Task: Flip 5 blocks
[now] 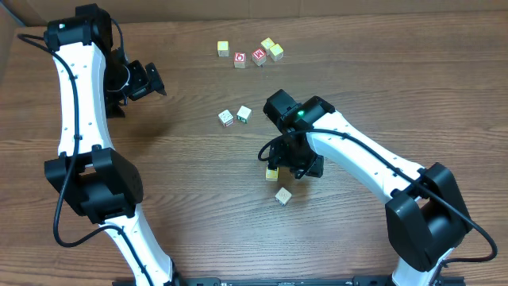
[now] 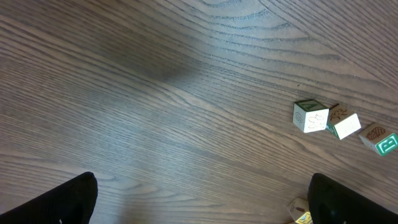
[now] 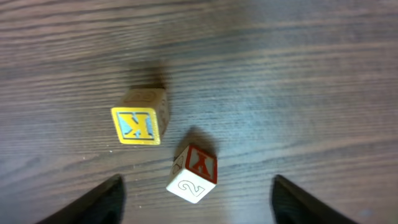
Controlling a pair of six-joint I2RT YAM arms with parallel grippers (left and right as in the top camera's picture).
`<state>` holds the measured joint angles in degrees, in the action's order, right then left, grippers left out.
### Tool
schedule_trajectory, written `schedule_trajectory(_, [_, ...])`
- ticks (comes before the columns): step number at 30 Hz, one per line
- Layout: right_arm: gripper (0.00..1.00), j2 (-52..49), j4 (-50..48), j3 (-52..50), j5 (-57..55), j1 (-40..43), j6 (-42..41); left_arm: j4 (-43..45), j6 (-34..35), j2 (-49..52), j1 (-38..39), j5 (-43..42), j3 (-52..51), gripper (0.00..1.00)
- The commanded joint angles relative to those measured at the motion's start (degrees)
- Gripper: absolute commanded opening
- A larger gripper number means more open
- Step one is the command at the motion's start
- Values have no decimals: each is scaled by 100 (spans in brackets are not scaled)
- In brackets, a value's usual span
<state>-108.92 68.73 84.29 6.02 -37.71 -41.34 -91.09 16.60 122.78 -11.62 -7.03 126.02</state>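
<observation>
Across the dark wood-grain table [image 1: 198, 175], small blocks [image 1: 244, 114] lie in loose groups; beyond its far edge shows a plain tan strip [image 1: 357, 8]. A cluster [image 1: 276, 52] of five sits toward the far edge, two of them red-topped. A white pair [image 1: 227, 117] sits mid-table, close together. A pale block [image 1: 283, 195] lies close to a yellow one nearer the front edge.

The left arm rises along the table's side and bends over. The left gripper [image 1: 151, 79] hangs well apart from every block. Its fingers [image 2: 62, 202] stand in the two lower corners of the wrist view, wide and holding nothing.

The right arm reaches in from the near corner with its elbow bent. The right gripper [image 1: 292, 163] points down near the table's middle. Its fingers [image 3: 99, 199] are spread wide and grip nothing.

Between them, touching neither, sits the red-A block [image 3: 193, 174]. It is turned corner-on to the camera, with a red A face on one side and a white face marked 2 on the other. I cannot tell whether it rests flat or tipped.

Just beyond it lies the K block [image 3: 140, 118]. Its yellow-framed K face is turned toward the camera, the letter upside down, with a bare wood face behind. Being cubes, they have no long axis.
</observation>
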Motion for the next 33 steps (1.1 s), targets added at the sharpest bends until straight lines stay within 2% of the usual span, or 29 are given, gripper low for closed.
schedule_trajectory(1, [53,-7,129,-35,9,-22,-48,4,76,-166,39,15,46,100])
schedule_trajectory(4, [18,-7,389,-35,13,-24,-48,4,79,-166,39,15,46,100])
schedule_trajectory(6, [4,-7,595,-35,22,-57,-46,4,79,-166,39,15,46,100])
schedule_trajectory(15, [4,-7,927,-173,354,-654,-31,4,76,-166,39,15,46,100])
schedule_trajectory(24, [4,-7,-155,-874,450,-1438,-527,7,76,-166,39,15,46,100])
schedule_trajectory(33, [5,-7,-850,-1384,-278,-1432,-1143,7,79,-166,39,15,46,100])
